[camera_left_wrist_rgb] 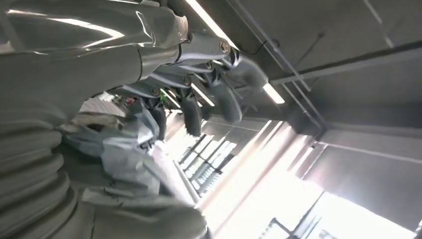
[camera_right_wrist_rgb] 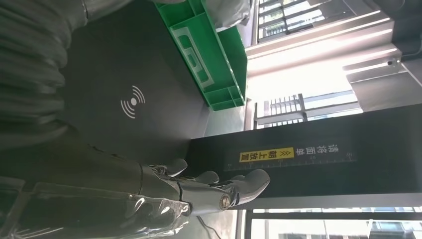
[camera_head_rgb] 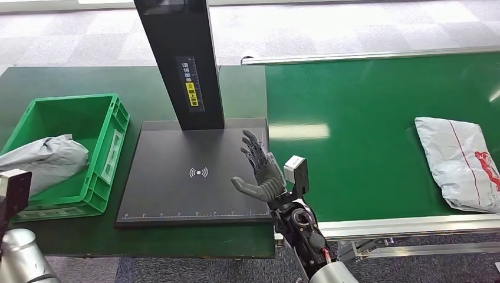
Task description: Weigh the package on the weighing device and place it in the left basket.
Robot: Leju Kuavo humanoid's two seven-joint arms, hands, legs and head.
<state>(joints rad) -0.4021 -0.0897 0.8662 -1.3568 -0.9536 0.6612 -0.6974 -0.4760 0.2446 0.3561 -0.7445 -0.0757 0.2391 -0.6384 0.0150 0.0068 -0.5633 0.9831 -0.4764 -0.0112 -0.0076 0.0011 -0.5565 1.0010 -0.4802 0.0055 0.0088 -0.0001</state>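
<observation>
A grey plastic package (camera_head_rgb: 50,159) sits over the left part of the green basket (camera_head_rgb: 109,147), its left end raised above the basket wall. My left hand (camera_left_wrist_rgb: 164,99) is open beside this package (camera_left_wrist_rgb: 124,149), not gripping it; the left wrist view looks up at the ceiling. The black weighing platform (camera_head_rgb: 177,194) with its white signal mark lies bare beside the basket. My right hand (camera_head_rgb: 262,171) hovers open over the platform's right edge, fingers spread and pointing at the black column (camera_head_rgb: 183,59). The right wrist view shows that hand (camera_right_wrist_rgb: 199,189), the platform (camera_right_wrist_rgb: 149,84) and the basket (camera_right_wrist_rgb: 209,55).
A second grey package with red print (camera_head_rgb: 463,165) lies on the green conveyor belt (camera_head_rgb: 365,130) at the far right. The scale's black column stands at the back of the platform. The table's front edge is close below the platform.
</observation>
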